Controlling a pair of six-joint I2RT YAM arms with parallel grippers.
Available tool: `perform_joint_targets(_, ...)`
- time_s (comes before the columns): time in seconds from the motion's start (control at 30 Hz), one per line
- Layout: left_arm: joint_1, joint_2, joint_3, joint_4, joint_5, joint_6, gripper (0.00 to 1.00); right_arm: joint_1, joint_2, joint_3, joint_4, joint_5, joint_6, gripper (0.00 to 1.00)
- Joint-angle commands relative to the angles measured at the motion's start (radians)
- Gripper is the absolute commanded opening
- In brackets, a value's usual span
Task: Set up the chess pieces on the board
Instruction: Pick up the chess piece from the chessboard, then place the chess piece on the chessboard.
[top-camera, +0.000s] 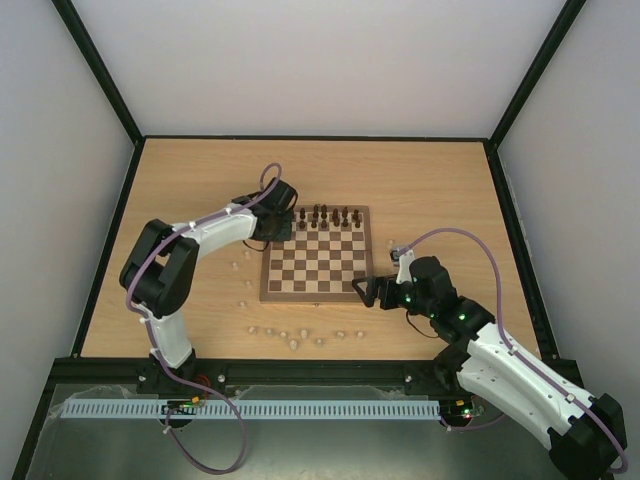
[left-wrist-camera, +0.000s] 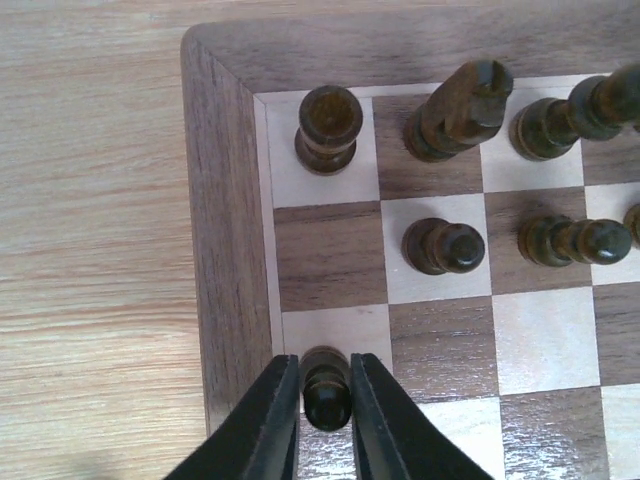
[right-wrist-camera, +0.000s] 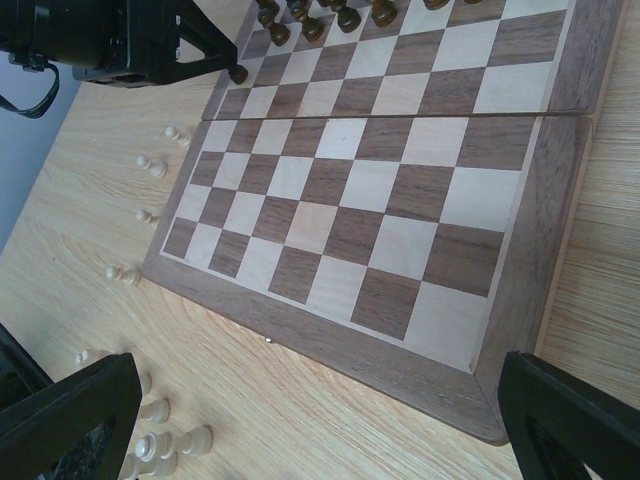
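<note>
L fingers (left-wrist-camera: 283, 412) pinch a dark pawn (left-wrist-camera: 326, 372) at the board (left-wrist-camera: 225, 250) edge column. Pawn looks upright, long axis vertical, head up. Just beyond the tips, dark pieces (left-wrist-camera: 443, 245) are only partly set. R fingers (top-camera: 363, 290) spread wide, nothing btwn. Pale pieces (top-camera: 293, 343) lie left of them on the surface (top-camera: 200, 190), none placed yet.

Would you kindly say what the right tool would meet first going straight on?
Most likely the board's border, straight ahead of the open right tool; depth is unclear, perhaps the tabletop first.
</note>
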Motion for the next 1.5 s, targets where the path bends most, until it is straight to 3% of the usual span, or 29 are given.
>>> perform_joint_targets(0.0,-0.005,0.024,0.033,-0.01,-0.01,0.006,0.14,-0.001,-0.012,-0.009,0.016,-0.006,-0.005,0.99)
perform_joint_targets(0.1,-0.005,0.03,0.038,-0.01,-0.009,0.008,0.08,-0.001,-0.012,-0.009,0.016,-0.004,-0.005,0.99)
perform_joint_targets(0.37,-0.006,0.033,0.044,-0.012,-0.014,0.01,0.05,-0.001,-0.011,-0.011,0.017,-0.003,-0.004,0.99)
perform_joint_targets(1.47,-0.007,0.118,0.191,-0.061,-0.061,0.032,0.02,-0.001,-0.009,-0.014,0.023,-0.006,-0.005,0.99)
